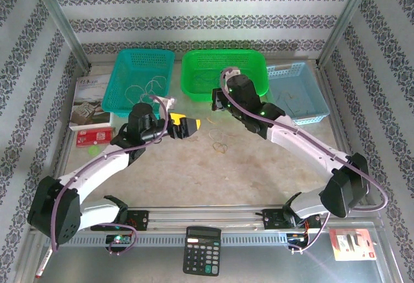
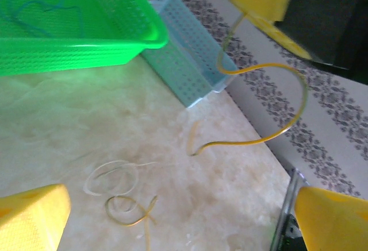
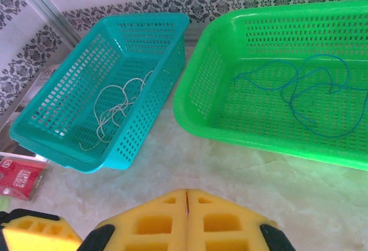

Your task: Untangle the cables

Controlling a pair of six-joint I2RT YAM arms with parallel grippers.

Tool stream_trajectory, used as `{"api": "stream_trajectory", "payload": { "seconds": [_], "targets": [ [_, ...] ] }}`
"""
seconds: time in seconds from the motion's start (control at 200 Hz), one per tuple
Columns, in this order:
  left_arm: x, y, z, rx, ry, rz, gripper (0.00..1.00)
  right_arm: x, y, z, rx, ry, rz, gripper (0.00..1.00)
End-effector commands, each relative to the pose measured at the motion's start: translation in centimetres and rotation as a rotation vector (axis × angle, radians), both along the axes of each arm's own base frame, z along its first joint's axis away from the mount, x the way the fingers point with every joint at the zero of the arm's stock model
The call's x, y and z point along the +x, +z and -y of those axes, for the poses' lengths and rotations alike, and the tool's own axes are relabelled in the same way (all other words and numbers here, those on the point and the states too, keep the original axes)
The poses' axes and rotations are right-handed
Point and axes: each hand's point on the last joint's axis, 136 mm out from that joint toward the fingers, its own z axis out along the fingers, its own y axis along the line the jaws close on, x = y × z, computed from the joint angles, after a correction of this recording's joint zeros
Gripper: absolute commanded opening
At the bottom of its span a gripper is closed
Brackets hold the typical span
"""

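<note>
The right fingers (image 3: 155, 222) are pinched together on a thin yellow cable (image 2: 261, 141). Its top end is hidden between the pads, and the rest curls down to the marbled table (image 2: 69, 113). The left fingers (image 2: 31, 216) gape wide, cut off by the frame. Limp whitish and yellowish loops (image 1: 220, 146) lie mid-table, short of the mesh green basket (image 3: 198, 90).

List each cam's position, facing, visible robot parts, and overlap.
Top external: above and behind the bases, looking down at the table; left arm, right arm.
Left wrist: faces green basket, light blue basket, right gripper holding yellow cable; open left gripper at bottom corners.
Right wrist: faces teal basket and green basket; shut right gripper at bottom.
Shared: both wrist views catch the green basket.
</note>
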Motion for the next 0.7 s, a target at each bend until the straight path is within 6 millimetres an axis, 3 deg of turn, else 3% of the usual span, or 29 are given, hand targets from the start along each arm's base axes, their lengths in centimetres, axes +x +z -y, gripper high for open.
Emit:
{"api": "stream_trajectory", "payload": {
  "seconds": [0.0, 0.365, 0.43, 0.505, 0.694],
  "targets": [
    [-0.2, 3.8, 2.0, -0.041, -0.079, 0.154, 1.00, -1.1, 1.2, -0.4, 0.020, 0.027, 0.008, 0.00],
    [0.8, 4.8, 4.9, -0.086, -0.124, 0.188, 1.00, -2.1, 2.8, -1.4, 0.054, 0.064, 0.026, 0.00],
    [0.9, 4.6, 5.4, -0.094, -0.133, 0.185, 0.96, -2.3, 3.2, -1.5, 0.058, 0.064, 0.033, 0.00],
    [0.9, 4.2, 5.9, -0.101, -0.143, 0.173, 0.86, -2.4, 3.7, -1.3, 0.066, 0.060, 0.044, 0.00],
    [1.1, 2.8, 6.3, -0.119, -0.149, 0.134, 0.37, -2.4, 6.3, -0.1, 0.091, 0.032, 0.100, 0.00]
  ]
}}
